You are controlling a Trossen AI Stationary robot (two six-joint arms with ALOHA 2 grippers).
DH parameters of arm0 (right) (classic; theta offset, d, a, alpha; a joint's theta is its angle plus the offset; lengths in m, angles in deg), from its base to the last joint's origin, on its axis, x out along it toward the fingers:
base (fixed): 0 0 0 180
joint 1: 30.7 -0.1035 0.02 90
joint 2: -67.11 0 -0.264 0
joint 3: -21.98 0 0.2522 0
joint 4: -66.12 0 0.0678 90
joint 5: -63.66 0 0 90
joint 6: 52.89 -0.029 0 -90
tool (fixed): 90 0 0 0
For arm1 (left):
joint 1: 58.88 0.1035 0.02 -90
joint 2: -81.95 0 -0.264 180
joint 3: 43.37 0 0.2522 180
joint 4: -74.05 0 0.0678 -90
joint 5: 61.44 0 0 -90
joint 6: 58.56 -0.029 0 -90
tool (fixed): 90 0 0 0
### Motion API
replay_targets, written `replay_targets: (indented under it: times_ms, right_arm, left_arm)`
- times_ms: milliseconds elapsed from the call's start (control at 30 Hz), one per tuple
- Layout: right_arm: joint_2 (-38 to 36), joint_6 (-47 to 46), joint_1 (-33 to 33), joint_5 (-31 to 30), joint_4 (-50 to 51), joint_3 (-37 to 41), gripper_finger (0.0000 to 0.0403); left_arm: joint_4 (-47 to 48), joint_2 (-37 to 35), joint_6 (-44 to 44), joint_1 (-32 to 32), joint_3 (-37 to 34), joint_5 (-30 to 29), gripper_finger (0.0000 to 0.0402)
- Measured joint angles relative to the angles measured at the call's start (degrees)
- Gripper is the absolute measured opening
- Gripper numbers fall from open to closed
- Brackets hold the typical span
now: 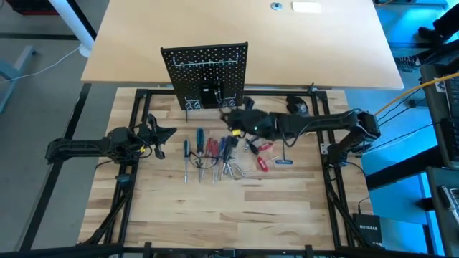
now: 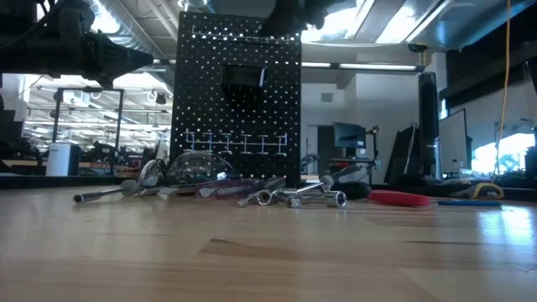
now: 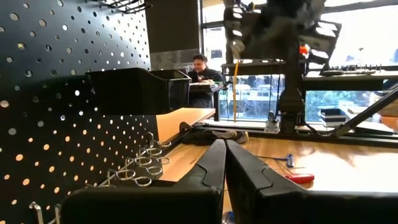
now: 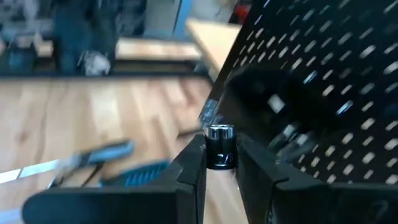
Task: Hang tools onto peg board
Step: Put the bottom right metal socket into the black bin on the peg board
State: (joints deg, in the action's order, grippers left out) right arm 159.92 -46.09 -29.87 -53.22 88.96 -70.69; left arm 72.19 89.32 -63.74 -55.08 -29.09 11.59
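Tools (image 1: 215, 154) lie mid-table, near the peg board (image 1: 208, 68). Your right gripper (image 4: 219, 155), close to the board's front, pinches a small metal socket; steady it, then line it with the hooks. Left gripper (image 1: 159, 140), pressed together, waits left.

Tools (image 2: 252, 191) before upright peg board (image 2: 237, 101)

The right gripper (image 4: 219, 163) clamps a short, shiny metal socket in front of the peg board (image 4: 323, 81).
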Motion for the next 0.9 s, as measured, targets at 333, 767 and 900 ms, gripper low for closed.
replay_targets:
  times_ms: [333,767,900]
  right_arm:
    - [0.3,0.5,7.8,5.4,-10.8,-0.1,0.0074]
    - [5.8,-2.0,11.7,7.0,-18.1,-0.1,0.0107]
    - [5.9,-2.0,11.7,7.0,-18.3,-0.1,0.0139]
  left_arm:
    - [0.0,0.0,-0.1,0.0,0.0,0.0,0.0001]
    - [0.0,0.0,-0.2,0.0,0.0,0.0,0.0001]
    - [0.1,0.0,-0.2,0.0,0.0,0.0,0.0001]
